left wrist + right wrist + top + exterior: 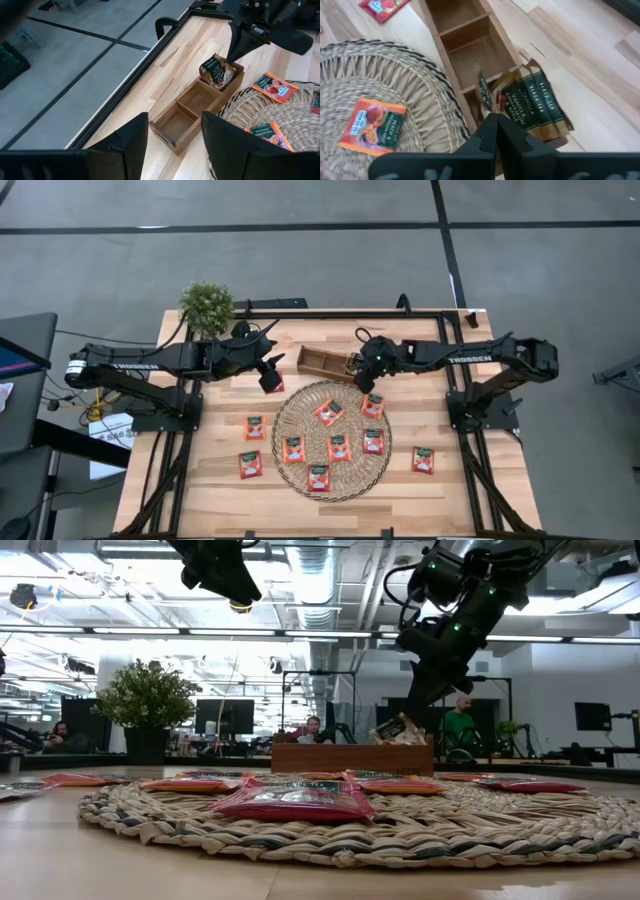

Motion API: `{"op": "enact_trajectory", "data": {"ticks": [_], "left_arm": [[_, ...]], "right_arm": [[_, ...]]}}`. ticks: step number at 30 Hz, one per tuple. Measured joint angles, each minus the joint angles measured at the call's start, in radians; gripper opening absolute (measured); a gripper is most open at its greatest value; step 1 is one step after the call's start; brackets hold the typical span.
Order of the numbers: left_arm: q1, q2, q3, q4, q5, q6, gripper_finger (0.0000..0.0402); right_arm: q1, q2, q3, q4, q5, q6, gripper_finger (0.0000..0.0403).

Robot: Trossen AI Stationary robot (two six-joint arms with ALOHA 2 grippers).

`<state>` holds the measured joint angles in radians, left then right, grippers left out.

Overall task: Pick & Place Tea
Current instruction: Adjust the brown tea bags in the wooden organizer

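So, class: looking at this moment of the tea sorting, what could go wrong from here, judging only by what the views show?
1. The right end effector, shut, sits right over the dark sachets leaning out of the wooden tray's end compartment; pulling away might drag one out.
2. Those sachets stand crooked and crowded, so another may not fit.
3. The left end effector hovers open close by the same tray, so the arms could collide.

Left arm: reaches in from the left side, bent at the elbow, wrist toward the far middle.
Left gripper [270,377]: fingers [131,141] spread apart, nothing between them.
Right arm: stretches in from the right side.
Right gripper [360,376]: points down, fingers [487,131] pressed together.
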<state>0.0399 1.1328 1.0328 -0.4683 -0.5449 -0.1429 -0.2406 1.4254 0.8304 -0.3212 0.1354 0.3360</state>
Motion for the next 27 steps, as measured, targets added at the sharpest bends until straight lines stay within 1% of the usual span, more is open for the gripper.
{"op": "enact_trajectory", "data": {"ticks": [6, 16, 20, 27], "left_arm": [[0.0, 0.0, 0.0, 0.0, 0.0, 0.015, 0.0177], [0.0, 0.0, 0.0, 0.0, 0.0, 0.023, 0.0177], [0.0, 0.0, 0.0, 0.0, 0.0, 0.023, 0.0177], [0.0, 0.0, 0.0, 0.0, 0.0, 0.023, 0.0177]], "right_arm": [[0.031, 0.0, -0.002, 0.004, 0.076, 0.054, 0.0], [0.031, 0.0, -0.002, 0.001, 0.107, 0.107, 0.0], [0.034, 0.0, -0.002, 0.001, 0.11, 0.153, 0.0], [0.071, 0.0, -0.002, -0.008, 0.172, 0.23, 0.0]]}}
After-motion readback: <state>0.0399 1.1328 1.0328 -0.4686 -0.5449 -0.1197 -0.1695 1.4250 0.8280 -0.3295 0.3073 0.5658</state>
